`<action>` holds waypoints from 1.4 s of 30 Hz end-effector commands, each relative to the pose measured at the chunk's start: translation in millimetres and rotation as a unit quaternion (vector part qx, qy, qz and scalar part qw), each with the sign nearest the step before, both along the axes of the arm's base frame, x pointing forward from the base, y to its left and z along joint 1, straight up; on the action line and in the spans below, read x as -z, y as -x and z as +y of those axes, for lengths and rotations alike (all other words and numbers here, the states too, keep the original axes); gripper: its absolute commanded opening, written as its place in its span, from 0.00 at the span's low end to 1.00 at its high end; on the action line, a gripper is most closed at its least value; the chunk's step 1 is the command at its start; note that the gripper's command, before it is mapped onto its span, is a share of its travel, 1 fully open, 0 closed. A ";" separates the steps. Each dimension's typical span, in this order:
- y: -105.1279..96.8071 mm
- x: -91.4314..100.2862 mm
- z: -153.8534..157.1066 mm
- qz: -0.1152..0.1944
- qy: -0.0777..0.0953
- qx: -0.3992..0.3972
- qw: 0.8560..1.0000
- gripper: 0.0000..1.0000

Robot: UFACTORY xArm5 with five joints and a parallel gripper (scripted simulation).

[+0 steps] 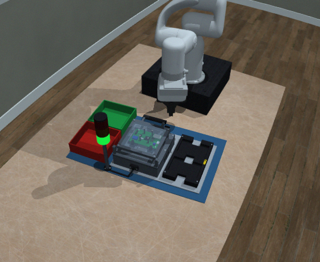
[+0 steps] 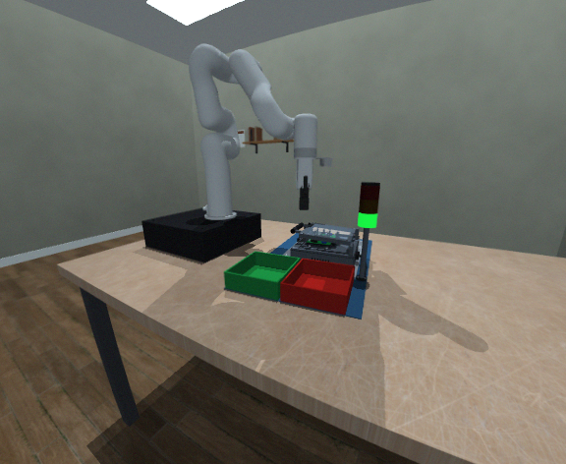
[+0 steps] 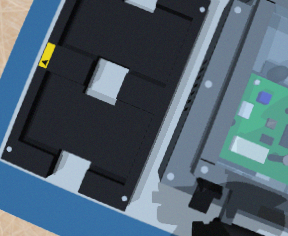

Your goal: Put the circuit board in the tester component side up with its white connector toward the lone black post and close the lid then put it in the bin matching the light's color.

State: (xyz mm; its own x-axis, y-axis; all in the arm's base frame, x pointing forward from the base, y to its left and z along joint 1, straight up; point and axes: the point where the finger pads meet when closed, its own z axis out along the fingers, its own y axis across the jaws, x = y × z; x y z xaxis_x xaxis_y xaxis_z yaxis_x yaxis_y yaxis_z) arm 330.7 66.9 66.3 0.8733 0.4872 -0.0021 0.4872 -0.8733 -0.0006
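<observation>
My gripper [image 1: 170, 114] [image 2: 304, 207] is shut and empty, above and just behind the handle side of the tester. The clear lid [image 1: 160, 130] [image 3: 282, 30] lies down over the tester; whether its hook is latched cannot be told. The green board [image 1: 144, 142] [image 3: 242, 129] lies flat under it, component side up, with a white connector [image 3: 249, 150] at one edge. The signal light [image 1: 103, 140] [image 2: 367, 219] glows green. The green bin [image 1: 113, 116] [image 2: 249, 284] and the red bin [image 1: 86, 150] [image 2: 313, 297] are empty. The black tray [image 1: 194, 150] [image 3: 117, 120] holds no board.
The lid's black handle [image 1: 154, 119] sticks out on the robot's side, with a small black tab [image 3: 203, 198] near it. The light's thin post [image 1: 105, 157] [image 2: 365, 254] stands by the red bin and tester. The blue mat [image 1: 219, 152] [image 3: 12, 100] lies beneath.
</observation>
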 end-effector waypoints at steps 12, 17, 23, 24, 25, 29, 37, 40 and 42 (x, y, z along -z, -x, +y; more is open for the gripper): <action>-1.2 -1.0 0.2 -0.002 0.000 -0.211 0.978 0.00; -1.2 -1.0 0.2 -0.002 0.000 -0.271 0.962 0.00; -1.2 -1.0 0.2 -0.002 0.000 -0.335 0.942 0.00; -1.2 -1.0 0.2 -0.002 0.000 -0.350 0.937 0.00; -1.2 -1.0 0.2 -0.001 0.000 -0.359 0.933 0.00; -1.2 -1.0 0.2 -0.001 -0.001 -0.404 0.915 0.00; -1.2 -1.0 0.2 -0.001 -0.001 -0.482 0.876 0.00; -1.2 -1.0 0.2 -0.001 -0.001 -0.504 0.864 0.00; -1.2 -1.0 0.2 -0.001 -0.001 -0.522 0.853 0.00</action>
